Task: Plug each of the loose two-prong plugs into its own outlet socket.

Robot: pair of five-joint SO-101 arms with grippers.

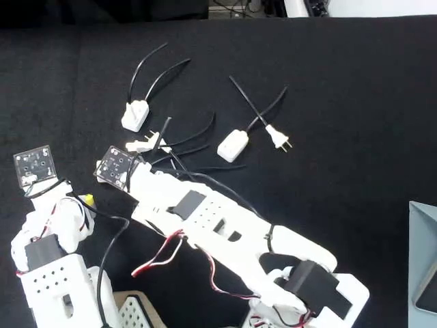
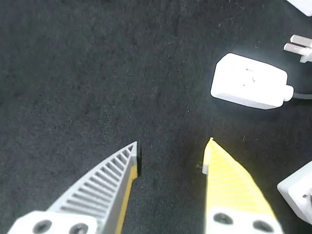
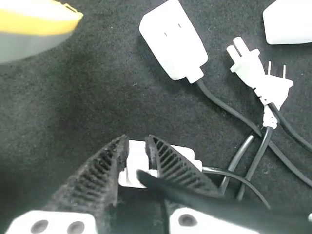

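At the left side of the black table (image 1: 355,82) the left gripper (image 2: 173,142) stands spread, an outlet socket (image 2: 251,80) just ahead of it. From above the right arm (image 1: 205,212) covers its gripper; the wrist view shows the right gripper (image 3: 136,139) pinching a white cabled piece (image 3: 135,158), a loose plug (image 3: 258,73) near. Farther right lie a second socket (image 1: 233,145) and second plug (image 1: 278,139), apart.

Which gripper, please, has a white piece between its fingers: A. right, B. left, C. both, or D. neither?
A: the right gripper grips a white piece with a cord, while the left gripper stands open over bare table.
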